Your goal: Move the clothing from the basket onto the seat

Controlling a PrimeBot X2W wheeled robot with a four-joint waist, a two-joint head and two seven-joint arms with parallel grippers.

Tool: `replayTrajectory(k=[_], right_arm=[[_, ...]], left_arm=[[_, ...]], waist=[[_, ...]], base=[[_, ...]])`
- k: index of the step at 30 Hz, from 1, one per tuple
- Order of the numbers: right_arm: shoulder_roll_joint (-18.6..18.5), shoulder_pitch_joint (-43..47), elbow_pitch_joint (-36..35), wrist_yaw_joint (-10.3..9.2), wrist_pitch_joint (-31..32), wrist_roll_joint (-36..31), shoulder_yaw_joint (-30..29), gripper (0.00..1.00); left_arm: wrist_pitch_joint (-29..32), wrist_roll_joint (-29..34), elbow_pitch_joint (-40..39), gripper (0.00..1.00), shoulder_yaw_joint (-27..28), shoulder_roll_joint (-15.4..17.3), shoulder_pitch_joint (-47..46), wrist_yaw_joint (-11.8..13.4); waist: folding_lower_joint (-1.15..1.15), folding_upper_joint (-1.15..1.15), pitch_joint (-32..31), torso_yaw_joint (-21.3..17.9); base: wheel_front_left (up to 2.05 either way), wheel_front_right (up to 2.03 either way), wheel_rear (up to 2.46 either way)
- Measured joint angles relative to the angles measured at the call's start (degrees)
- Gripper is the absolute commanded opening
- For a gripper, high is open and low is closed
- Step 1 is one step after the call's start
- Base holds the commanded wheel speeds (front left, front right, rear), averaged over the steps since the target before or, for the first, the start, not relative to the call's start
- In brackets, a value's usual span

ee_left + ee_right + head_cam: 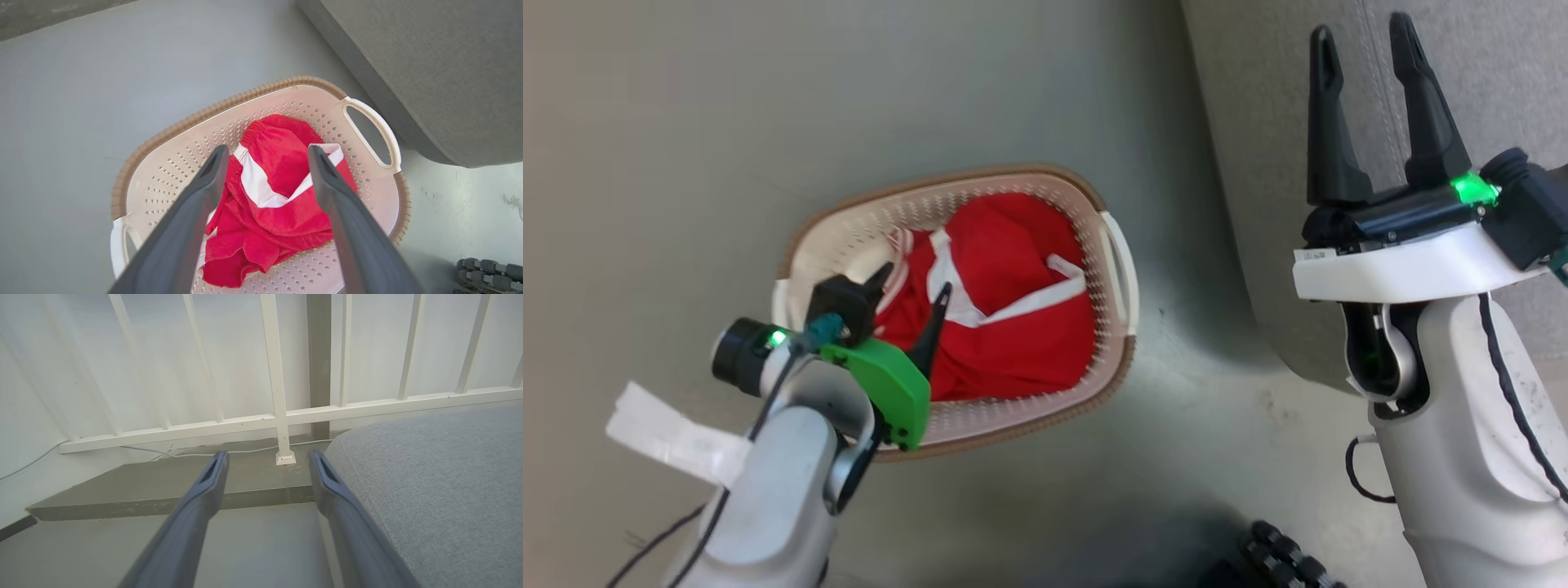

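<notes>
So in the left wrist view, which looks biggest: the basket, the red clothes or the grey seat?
1. basket: looks largest.
2. seat: next, but the picture's edge cuts it off, so this rank is unsure.
3. clothes: look smallest.

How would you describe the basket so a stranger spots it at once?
Find the big grey seat; on the floor beside its corner sits the basket. It is oval cream plastic with perforated walls, a brown rim and white handles, and holds red clothing.
</notes>
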Motion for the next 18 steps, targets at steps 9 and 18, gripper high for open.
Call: replayTrajectory(k=[9,18], right_arm=[[0.44,-2.72,-1.58,0.49,0.0,1.56,1.13,1.0],[0.75,-3.48,-1.94,-0.01,0.0,4.72,2.64,1.0]], left_arm=[[4.67,-0.85,6.97,1.0,1.65,2.45,-4.89,-0.26],[6.9,-3.5,12.11,1.0,2.75,3.23,-8.72,-0.76]], waist=[[0.0,0.0,6.41,-5.65],[0.0,0.0,11.14,-11.36]], base=[[0.0,0.0,0.0],[0.0,0.0,0.0]])
